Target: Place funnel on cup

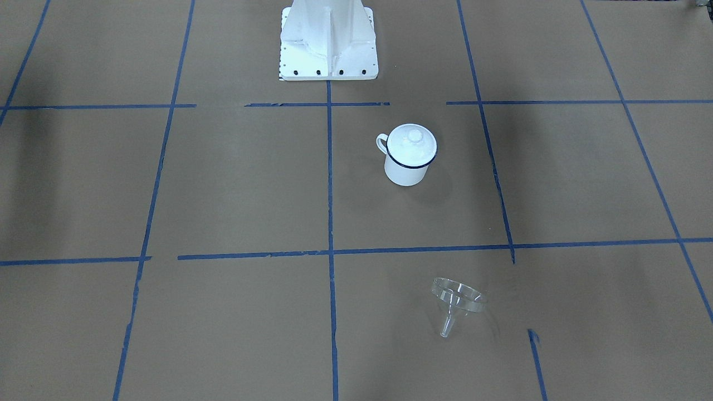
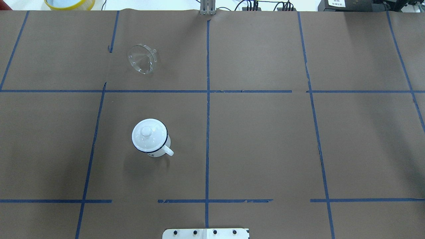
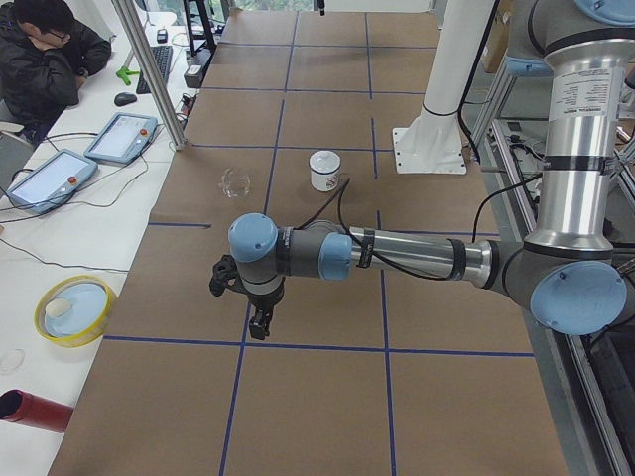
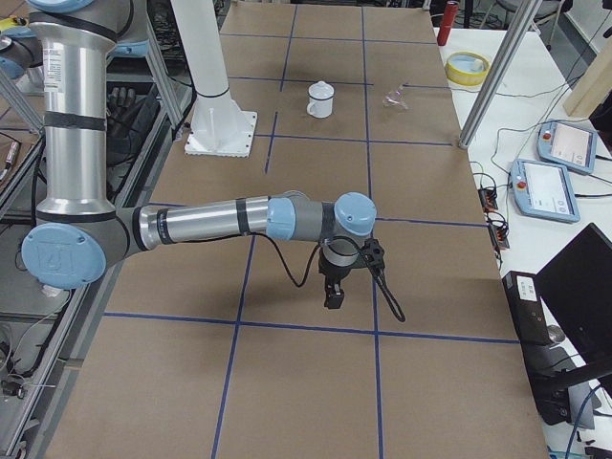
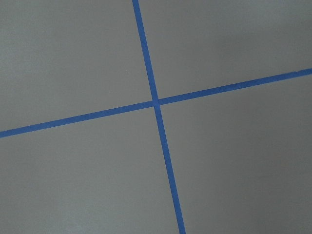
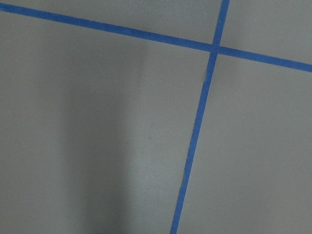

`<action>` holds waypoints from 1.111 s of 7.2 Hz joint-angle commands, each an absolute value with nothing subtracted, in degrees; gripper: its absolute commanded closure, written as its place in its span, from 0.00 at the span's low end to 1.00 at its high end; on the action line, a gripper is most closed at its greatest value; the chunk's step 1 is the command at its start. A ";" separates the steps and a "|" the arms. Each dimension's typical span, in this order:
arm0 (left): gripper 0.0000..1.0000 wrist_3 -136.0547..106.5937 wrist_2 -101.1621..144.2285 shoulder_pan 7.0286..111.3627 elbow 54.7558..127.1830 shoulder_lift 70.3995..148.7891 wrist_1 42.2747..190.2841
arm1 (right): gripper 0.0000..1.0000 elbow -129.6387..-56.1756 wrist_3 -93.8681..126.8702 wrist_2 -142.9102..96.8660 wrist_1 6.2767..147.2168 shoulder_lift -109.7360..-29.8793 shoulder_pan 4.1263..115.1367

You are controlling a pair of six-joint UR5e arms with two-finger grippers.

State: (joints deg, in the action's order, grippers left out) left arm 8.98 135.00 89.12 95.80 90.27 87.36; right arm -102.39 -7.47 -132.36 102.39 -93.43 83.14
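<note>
The left fingers hang over bare table, well apart from both things. Whether they are released or clenched cannot be told from the side view.

The funnel lies tipped on its side on the table's left half. In the overhead view it is at about 12 o'clock from the cup and well apart from it. Because it is clear, thin-walled and round, it is judged likely to be misjudged in depth. It could be rolled away by a first touch, or squeezed out of a pinch taken on the sloping bowl.

The cup is closed by a white knobbed lid. If that is left in place, the spout cannot be dropped inside, and the funnel would be left perched on the knob and could slide off. The cup also looks light, so it could be shoved or tipped by an off-centre lowering or by a brush against the handle at its 4 o'clock.

The right fingers hang over the table's right end, and their state cannot be told either. A reach from that side would have to be carried across the centre line, so a clash with the other arm is risked.
</note>
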 commanded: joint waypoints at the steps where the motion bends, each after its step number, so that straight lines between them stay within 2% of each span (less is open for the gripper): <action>1: 0.00 9.40 135.00 89.12 95.80 90.18 87.54 | 0.00 -102.39 -7.47 -132.36 102.39 -93.43 83.14; 3: 0.00 9.14 134.91 89.03 95.97 90.44 87.63 | 0.00 -102.30 -7.47 -132.36 102.39 -93.43 83.14; 6: 0.00 8.18 135.00 87.01 94.49 95.43 89.03 | 0.00 -102.39 -7.47 -132.36 102.39 -93.43 83.14; 8: 0.00 -3.89 135.17 86.66 95.54 98.52 93.91 | 0.00 -102.39 -7.47 -132.36 102.39 -93.43 83.14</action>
State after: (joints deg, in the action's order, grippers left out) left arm 3.18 135.06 87.01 95.18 96.75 90.13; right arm -102.39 -7.47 -132.36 102.39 -93.43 83.15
